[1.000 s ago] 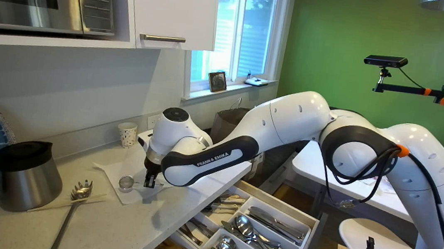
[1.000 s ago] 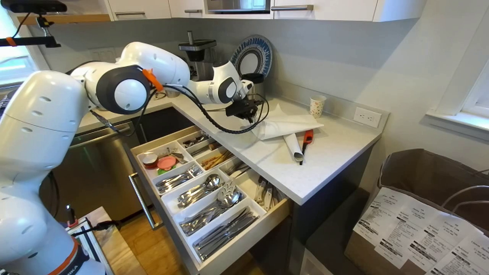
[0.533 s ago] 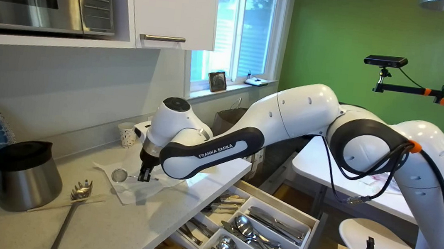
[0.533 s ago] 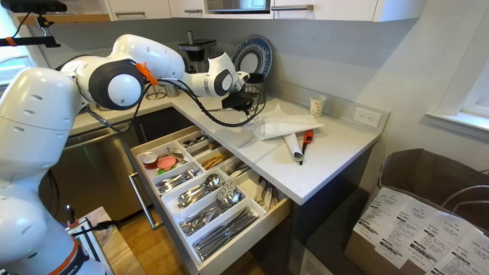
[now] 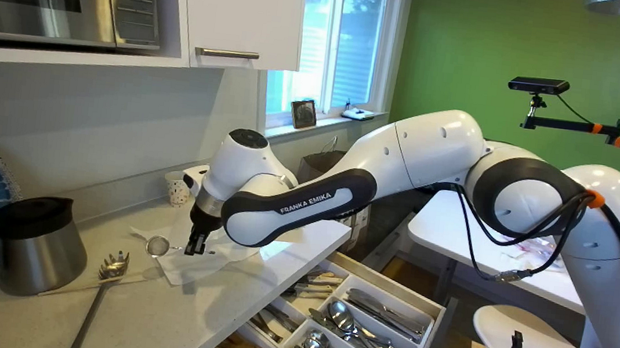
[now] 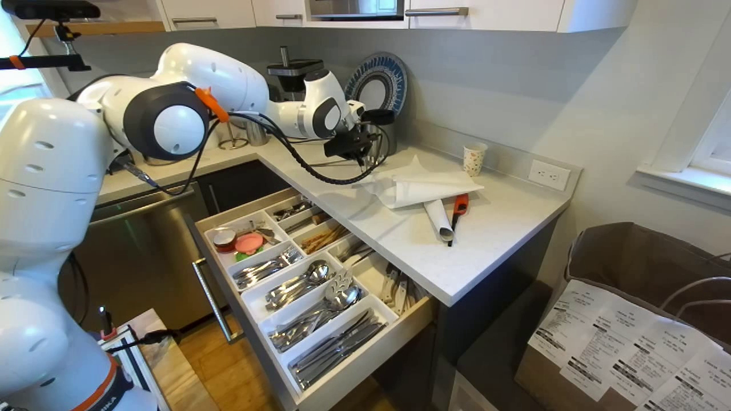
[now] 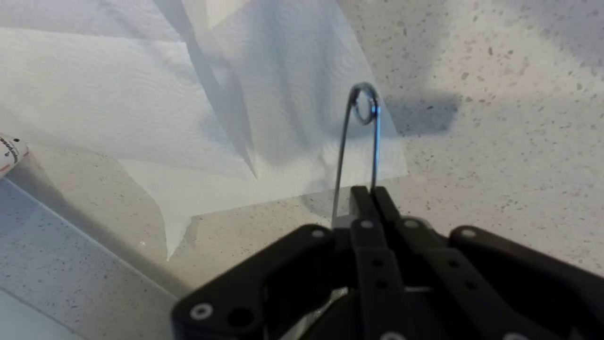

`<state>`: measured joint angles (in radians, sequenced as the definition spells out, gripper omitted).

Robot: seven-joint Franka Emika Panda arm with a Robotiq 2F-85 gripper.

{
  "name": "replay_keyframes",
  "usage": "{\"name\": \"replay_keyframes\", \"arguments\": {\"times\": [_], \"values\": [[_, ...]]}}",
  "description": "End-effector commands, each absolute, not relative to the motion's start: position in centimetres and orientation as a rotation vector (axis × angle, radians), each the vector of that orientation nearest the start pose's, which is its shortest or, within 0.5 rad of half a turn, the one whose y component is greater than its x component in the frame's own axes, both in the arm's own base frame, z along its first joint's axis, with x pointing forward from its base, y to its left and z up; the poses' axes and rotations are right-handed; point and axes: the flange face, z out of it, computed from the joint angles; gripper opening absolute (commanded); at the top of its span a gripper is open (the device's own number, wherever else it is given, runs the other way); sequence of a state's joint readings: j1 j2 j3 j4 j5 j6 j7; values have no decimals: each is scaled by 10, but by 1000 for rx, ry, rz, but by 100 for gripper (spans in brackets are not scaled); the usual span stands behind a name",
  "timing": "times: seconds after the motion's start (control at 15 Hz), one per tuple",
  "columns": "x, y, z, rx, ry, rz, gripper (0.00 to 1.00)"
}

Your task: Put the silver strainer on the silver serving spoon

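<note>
The silver strainer [image 5: 157,246] has a small round mesh bowl and a thin wire handle. My gripper [image 5: 195,246] is shut on the handle and holds the strainer in the air above the white paper. In the wrist view, the handle's wire loop [image 7: 376,118] sticks out past the fingertips [image 7: 373,190], with one wire between them; the mesh bowl is out of view there. The silver serving spoon [image 5: 114,267], with a pronged head and a long dark handle, lies on the counter left of the strainer, apart from it. My gripper [image 6: 364,160] hides it in an exterior view.
A steel carafe [image 5: 35,253] stands beside the spoon's head. A pale stick [image 5: 130,278] crosses the spoon. White paper [image 6: 431,185], a paper cup [image 6: 474,158] and a red lighter [image 6: 460,205] are on the counter. An open cutlery drawer [image 6: 365,357] juts out below.
My gripper has carried the strainer left in an exterior view, toward the serving spoon, and slightly up. The grip stays shut on the handle. The spoon has not moved.
</note>
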<state>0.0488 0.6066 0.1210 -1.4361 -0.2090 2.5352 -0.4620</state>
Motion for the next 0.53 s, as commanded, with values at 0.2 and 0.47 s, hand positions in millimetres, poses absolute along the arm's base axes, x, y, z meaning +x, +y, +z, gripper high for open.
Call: {"name": "replay_keyframes", "arguments": {"times": [0.2, 0.47], "values": [[748, 110, 394, -3001, -1153, -782, 3], [748, 110, 394, -3001, -1153, -782, 1]]}}
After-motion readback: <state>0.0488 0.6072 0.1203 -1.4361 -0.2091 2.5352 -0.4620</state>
